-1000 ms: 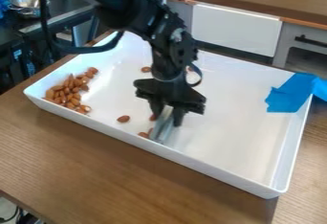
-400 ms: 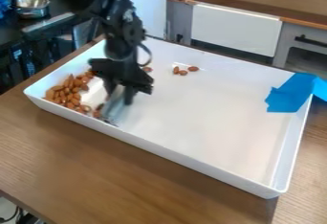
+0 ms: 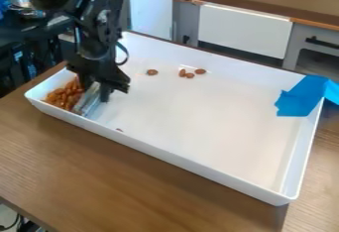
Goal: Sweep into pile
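The black gripper (image 3: 95, 93) is at the left end of the white tray, shut on a greyish, partly see-through sweeping tool (image 3: 88, 100) whose lower edge is down at the tray floor. Directly left of the tool, almonds (image 3: 63, 97) are heaped in the tray's left corner, and the tool stands against or very near them. A lone almond (image 3: 152, 72) lies near the back wall, with several more almonds (image 3: 190, 75) to its right. Part of another almond (image 3: 119, 130) shows by the front wall.
The tray (image 3: 198, 165) has raised walls and sits on a brown wooden table (image 3: 132, 186). Blue tape (image 3: 301, 97) hangs over its right corner. Behind are a brown counter (image 3: 252, 0) and a white panel (image 3: 245, 30); a metal bowl (image 3: 21, 2) stands at upper left.
The gripper and tool have moved left across the tray to the heap. Almonds that lay near the front middle have shifted left, and the back almonds have come into view.
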{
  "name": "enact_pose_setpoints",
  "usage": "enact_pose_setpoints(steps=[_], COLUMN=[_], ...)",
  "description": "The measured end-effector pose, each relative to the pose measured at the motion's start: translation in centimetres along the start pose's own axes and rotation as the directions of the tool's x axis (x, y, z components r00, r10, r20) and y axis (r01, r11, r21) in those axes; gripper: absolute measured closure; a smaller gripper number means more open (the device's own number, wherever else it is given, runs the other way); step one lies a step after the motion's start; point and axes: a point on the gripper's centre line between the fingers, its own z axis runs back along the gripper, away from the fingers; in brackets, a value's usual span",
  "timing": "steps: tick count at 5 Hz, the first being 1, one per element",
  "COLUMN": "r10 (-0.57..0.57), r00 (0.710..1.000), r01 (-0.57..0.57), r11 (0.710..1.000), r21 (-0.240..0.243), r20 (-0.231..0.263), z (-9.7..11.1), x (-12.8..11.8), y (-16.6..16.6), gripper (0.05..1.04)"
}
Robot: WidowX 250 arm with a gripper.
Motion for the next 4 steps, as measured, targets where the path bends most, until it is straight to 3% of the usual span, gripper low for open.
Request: enact_pose_setpoints(steps=[1,2,3,4], r10=[0.041,0.094,0.111,0.103], r00=[0.999,0.989,0.989,0.989], r01=[-0.043,-0.110,-0.131,-0.126], r11=[0.997,0.983,0.967,0.961], r21=[-0.057,-0.146,-0.220,-0.247], r20=[-0.032,-0.112,-0.102,-0.103], z=[0.4,1.7,4.9,6.4], x=[0.3,1.8,4.5,4.9], y=[-0.6,-3.2,-7.7,-11.5], gripper=[0.701,0.702,0.701,0.701])
